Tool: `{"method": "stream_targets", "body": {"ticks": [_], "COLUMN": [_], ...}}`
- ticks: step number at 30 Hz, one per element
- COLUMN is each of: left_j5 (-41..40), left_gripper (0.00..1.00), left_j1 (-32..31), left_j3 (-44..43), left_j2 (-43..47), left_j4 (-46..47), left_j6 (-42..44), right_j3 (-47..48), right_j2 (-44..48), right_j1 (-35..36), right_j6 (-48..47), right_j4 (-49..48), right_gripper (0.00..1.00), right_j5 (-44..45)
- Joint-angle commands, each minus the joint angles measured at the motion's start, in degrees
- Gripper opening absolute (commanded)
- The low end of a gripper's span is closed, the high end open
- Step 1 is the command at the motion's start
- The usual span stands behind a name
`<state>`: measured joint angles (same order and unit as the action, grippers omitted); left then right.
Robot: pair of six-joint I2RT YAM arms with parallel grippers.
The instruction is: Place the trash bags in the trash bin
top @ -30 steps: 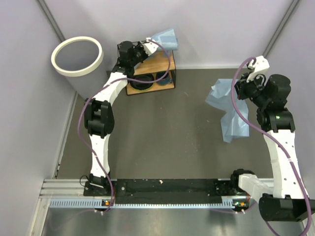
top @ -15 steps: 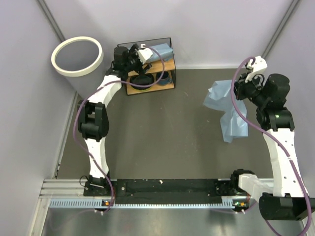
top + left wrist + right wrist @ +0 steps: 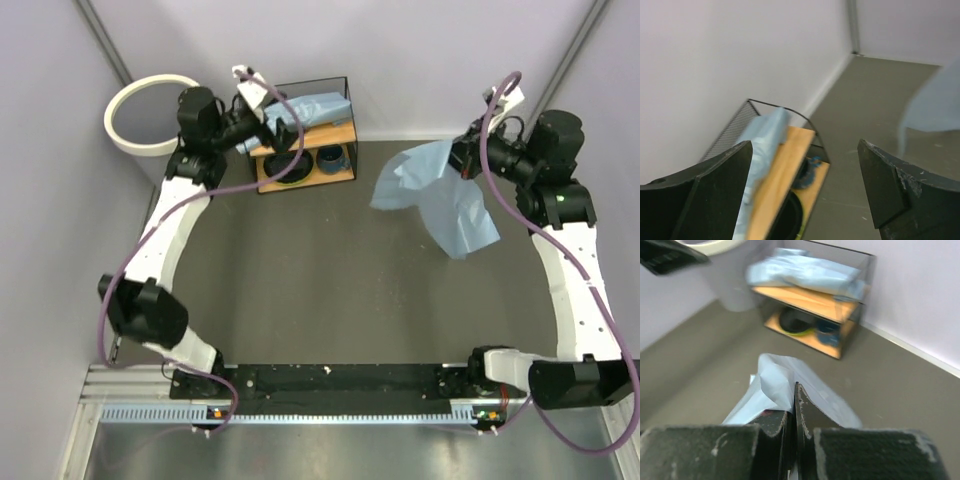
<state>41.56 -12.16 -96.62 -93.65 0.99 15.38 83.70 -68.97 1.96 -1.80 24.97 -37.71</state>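
One light-blue trash bag (image 3: 312,107) lies crumpled on top of the wire-framed shelf (image 3: 345,135); in the left wrist view this trash bag (image 3: 761,150) is just beyond the jaws. My left gripper (image 3: 262,116) hovers at the shelf's left end, open (image 3: 805,192), with nothing between its fingers. A second trash bag (image 3: 437,195) hangs over the floor at the right, and my right gripper (image 3: 463,160) is shut on its top edge (image 3: 775,382). The trash bin (image 3: 122,100) stands in the back-left corner with its white ring rim up.
The wooden shelf (image 3: 812,300) against the back wall holds dark bowls (image 3: 285,165) and a cup (image 3: 329,158) on its lower level. Walls close in on the left, back and right. Grey floor (image 3: 300,270) spreads between the arms.
My left gripper opened, left its bag on the shelf top and rose. The right arm swung its hanging bag up and to the left.
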Motion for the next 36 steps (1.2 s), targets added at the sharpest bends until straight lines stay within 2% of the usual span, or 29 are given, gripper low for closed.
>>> {"method": "stream_targets", "body": {"ticks": [1, 3, 4, 5, 7, 10, 15, 17, 20, 25, 27, 29, 30, 31, 32, 33, 34, 35, 36], "left_j5": [12.8, 17.7, 18.5, 18.3, 16.3, 9.7, 4.4, 3.4, -0.5, 1.8, 5.0, 7.9, 7.7, 6.8, 3.7, 3.4, 4.0, 4.5, 5.4], "left_gripper": [0.93, 0.96, 0.97, 0.99, 0.99, 0.99, 0.99, 0.99, 0.99, 0.99, 0.99, 0.72, 0.52, 0.18, 0.00, 0.00, 0.00, 0.00, 0.00], "left_j1": [-0.2, -0.6, -1.4, -2.3, -6.3, -12.2, -20.2, -22.5, -26.1, -28.1, -28.2, -28.4, -28.4, -28.3, -27.7, -26.9, -25.4, -21.2, -19.1], "left_j3": [13.3, 18.5, 22.9, 24.5, 28.6, 31.4, 37.1, 39.0, 39.7, 40.6, 40.7, 40.3, 39.8, 38.7, 38.1, 37.6, 37.1, 36.6, 35.8], "left_j2": [11.4, 17.8, 19.6, 21.6, 26.2, 30.2, 31.7, 31.2, 30.1, 29.4, 29.5, 29.3, 29.1, 29.1, 29.2, 29.3, 29.4, 29.5, 29.4], "left_j4": [-3.8, -3.7, -6.5, -8.4, -12.6, -11.7, -6.0, 0.5, 3.6, 2.9, 3.7, 3.7, 1.4, 0.1, -2.5, -3.8, -4.5, -4.9, -5.6], "left_j6": [-2.5, -2.2, -1.0, 3.5, 8.5, 11.5, 9.9, 5.0, 4.3, 1.8, 0.5, -1.6, -2.2, -2.5, -2.4, -1.9, -1.9, -2.2, -2.1], "right_j3": [3.9, 2.5, 1.6, -1.0, -4.1, -8.9, -14.3, -15.8, -17.1, -17.3, -17.7, -17.6, -17.0, -16.3, -15.6, -14.4, -13.8, -13.5, -13.0], "right_j2": [2.2, 4.0, 4.7, 5.6, 7.2, 8.5, 9.9, 10.0, 9.5, 8.0, 7.6, 6.7, 6.4, 6.0, 4.8, 4.3, 3.8, 3.4, 2.5], "right_j1": [5.4, 6.3, 6.9, 7.2, 8.1, 10.7, 17.1, 20.4, 23.7, 24.5, 25.6, 26.3, 26.3, 26.3, 25.9, 25.4, 23.1, 21.4, 19.5], "right_j6": [6.8, 10.8, 12.2, 13.3, 14.9, 15.7, 17.6, 17.4, 17.4, 18.3, 18.3, 17.4, 17.3, 17.3, 17.2, 17.7, 18.8, 21.1, 22.3], "right_j4": [-1.9, -2.6, -4.4, -5.5, -6.1, -6.2, -8.2, -9.0, -9.3, -10.2, -10.6, -10.5, -10.5, -10.2, -9.9, -9.8, -9.5, -9.3, -9.1], "right_gripper": [0.00, 0.00, 0.00, 0.00, 0.00, 0.00, 0.00, 0.00, 0.00, 0.00, 0.00, 0.00, 0.00, 0.02, 0.09, 0.35, 0.49, 0.69, 0.75], "right_j5": [-14.4, -18.7, -19.6, -20.5, -22.9, -24.9, -24.3, -23.8, -23.6, -23.9, -23.6, -23.4, -23.0, -22.5, -22.3, -22.2, -22.1, -23.5, -24.7]}}
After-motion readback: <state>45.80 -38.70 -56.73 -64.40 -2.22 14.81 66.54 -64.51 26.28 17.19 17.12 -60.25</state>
